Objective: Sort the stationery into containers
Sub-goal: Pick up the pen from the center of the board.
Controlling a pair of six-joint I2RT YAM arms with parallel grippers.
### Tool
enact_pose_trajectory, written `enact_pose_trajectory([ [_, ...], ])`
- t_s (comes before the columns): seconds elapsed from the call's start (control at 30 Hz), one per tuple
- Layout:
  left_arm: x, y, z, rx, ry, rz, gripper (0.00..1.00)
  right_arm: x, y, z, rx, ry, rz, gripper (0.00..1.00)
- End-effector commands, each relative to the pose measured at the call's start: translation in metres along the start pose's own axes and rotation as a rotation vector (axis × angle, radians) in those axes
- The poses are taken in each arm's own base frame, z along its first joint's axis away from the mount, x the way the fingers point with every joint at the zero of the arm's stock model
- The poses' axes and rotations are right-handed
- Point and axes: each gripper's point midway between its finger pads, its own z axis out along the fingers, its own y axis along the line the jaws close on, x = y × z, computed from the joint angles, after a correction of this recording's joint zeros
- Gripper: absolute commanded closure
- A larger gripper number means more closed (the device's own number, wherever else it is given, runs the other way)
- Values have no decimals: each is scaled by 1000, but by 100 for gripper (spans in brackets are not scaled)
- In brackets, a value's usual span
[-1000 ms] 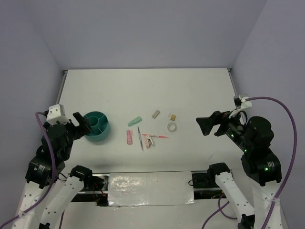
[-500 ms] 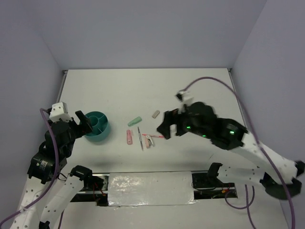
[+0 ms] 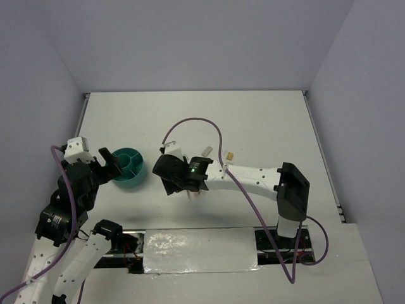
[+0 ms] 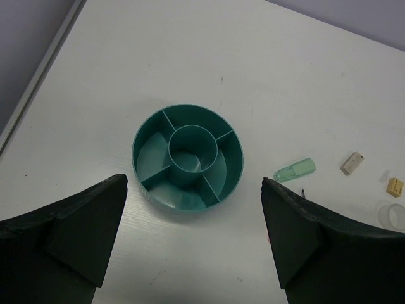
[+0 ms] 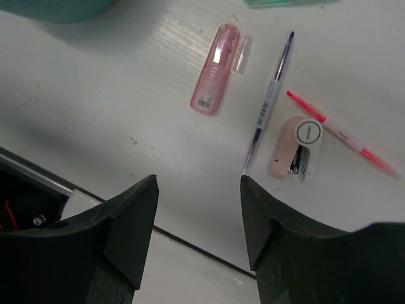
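Note:
The round teal container stands at the left of the table, its divided inside holding nothing. My left gripper hovers open just short of it. My right gripper is open over bare table near the front edge, with nothing between its fingers. Just beyond it lie the pink stick, the thin dark pen, the pink-white clip and the thin pink pen. The mint-green tube, grey block, tan nub and tape ring lie further back.
The right arm stretches across the table's middle and hides most of the stationery from above. A silver plate lies between the arm bases. The table's front edge runs just under the right fingertips. Walls close three sides.
The right arm has swung from the right side across to the left, over the stationery, and its jaws have narrowed. The left arm has barely moved.

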Motion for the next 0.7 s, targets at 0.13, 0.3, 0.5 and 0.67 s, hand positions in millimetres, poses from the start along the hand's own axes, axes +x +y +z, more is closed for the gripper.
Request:
enact_pose_trajectory([
  [0.13, -11, -2, -1, 10, -52, -34, 1, -15, -13, 29, -5, 14, 90, 41],
  [0.3, -11, -2, -2, 14, -54, -34, 1, -7, -22, 46, 15, 48, 81, 41],
  [0.5, -11, -2, -2, 14, -54, -34, 1, 5, -30, 68, 53, 102, 82, 41],
  [0.67, -11, -3, -2, 22, -57, -35, 1, 18, -44, 80, 71, 131, 100, 42],
])
